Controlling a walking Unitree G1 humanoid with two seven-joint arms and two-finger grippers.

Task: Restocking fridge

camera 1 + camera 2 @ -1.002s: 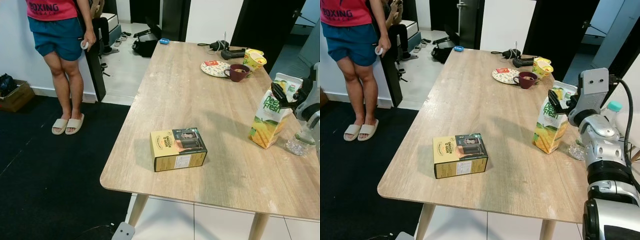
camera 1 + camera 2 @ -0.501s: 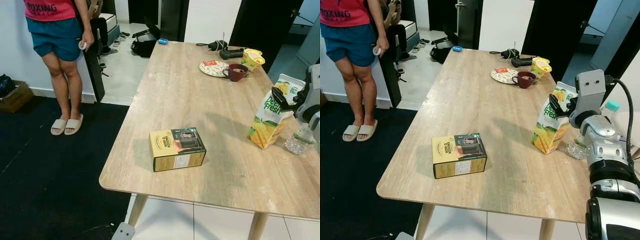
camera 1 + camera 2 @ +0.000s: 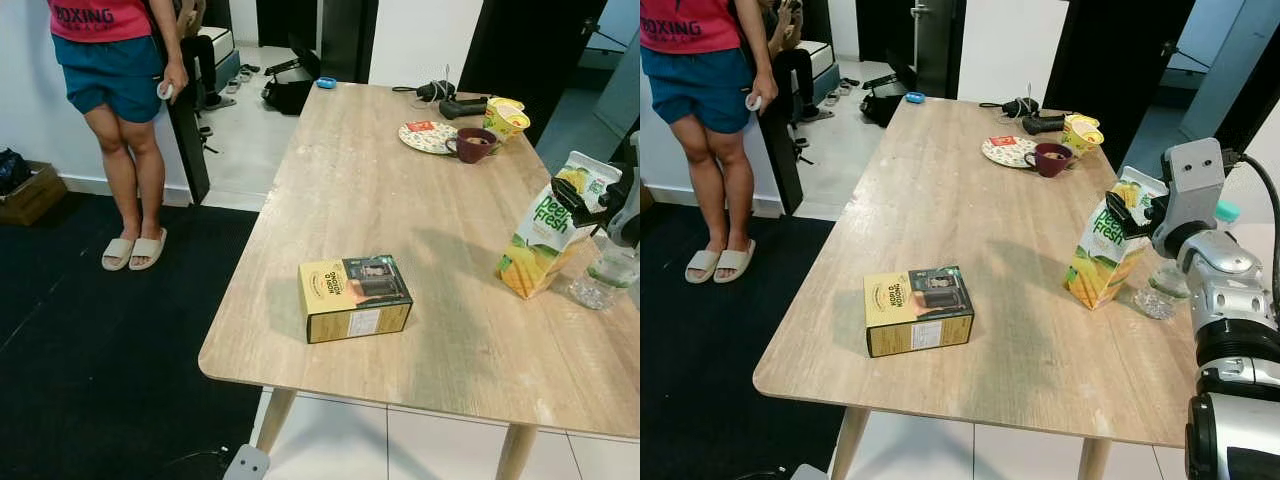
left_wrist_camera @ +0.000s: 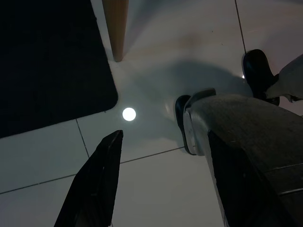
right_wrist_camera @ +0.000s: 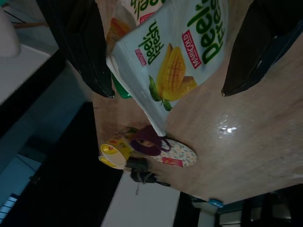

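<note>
From the head cameras I see the tall, smooth juice carton [image 3: 548,235] tilted near the right edge of the wooden table [image 3: 390,190], my right gripper [image 3: 1132,212] at its top, and it could tip onto the clear bottle [image 3: 606,272] beside it. My left wrist camera looks down at shiny floor tiles [image 4: 156,184], with the left gripper [image 4: 161,184] spread wide, holding nothing. My right wrist camera shows two black fingers [image 5: 80,52] spread on either side of the carton, not squeezing it.

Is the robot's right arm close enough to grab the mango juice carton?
Probably yes. The right gripper is at the top of the mango juice carton, its open fingers on either side of it, with its top between. The carton is tilted, so the grip may be awkward.
</note>
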